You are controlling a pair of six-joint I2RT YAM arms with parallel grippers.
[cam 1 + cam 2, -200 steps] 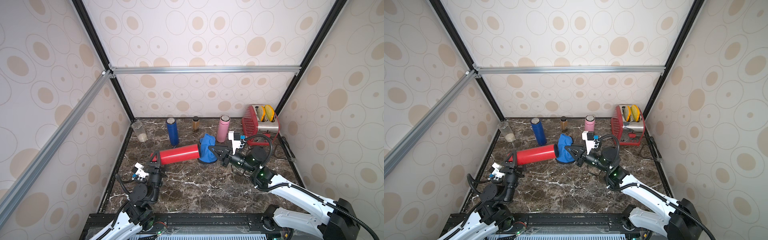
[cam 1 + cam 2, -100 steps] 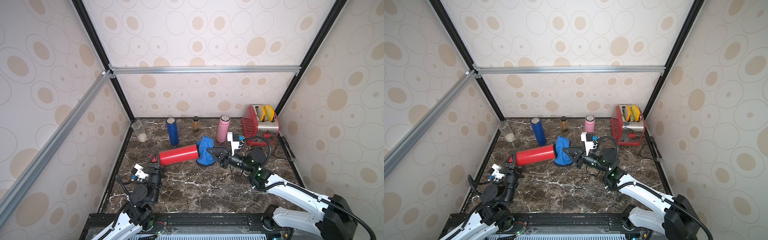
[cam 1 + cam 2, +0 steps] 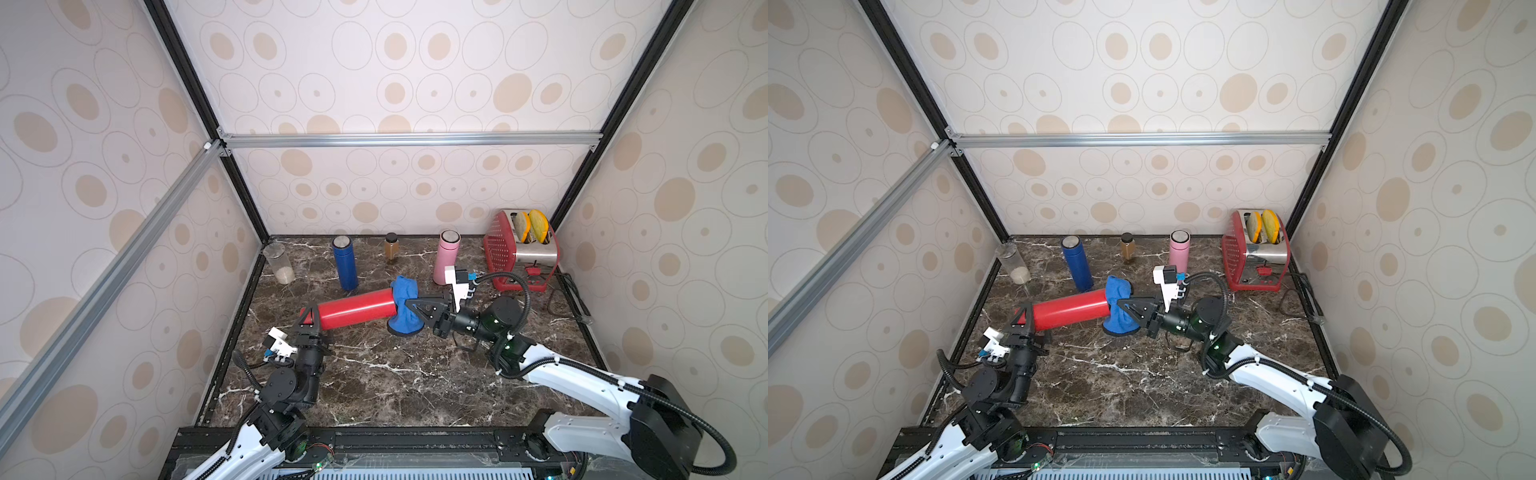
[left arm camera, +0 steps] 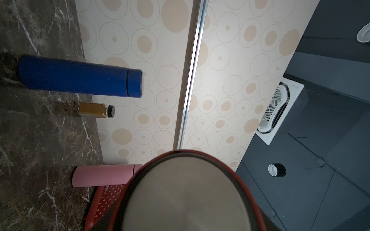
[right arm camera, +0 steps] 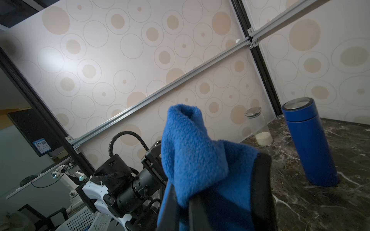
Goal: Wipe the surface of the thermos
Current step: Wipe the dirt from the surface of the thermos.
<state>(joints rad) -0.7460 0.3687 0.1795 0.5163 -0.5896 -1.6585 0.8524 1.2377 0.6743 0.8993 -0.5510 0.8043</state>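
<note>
— Where do we see the thermos (image 3: 355,309)?
— Low in the middle of both top views (image 3: 1069,311). It is a plain red cylinder lying on its side, with its right end a little higher in the frame than its left.
— And its left end?
— The left gripper (image 3: 309,316) clamps it. In the left wrist view the thermos (image 4: 186,192) shows us a flat grey end with a red rim, filling the lower middle.
— The cloth (image 3: 404,305)?
— We see it blue, fleecy and bunched, covering the thermos's right end and pinched in the right gripper (image 3: 411,306). In the right wrist view the cloth (image 5: 192,152) rises as a folded peak at lower centre.
</note>
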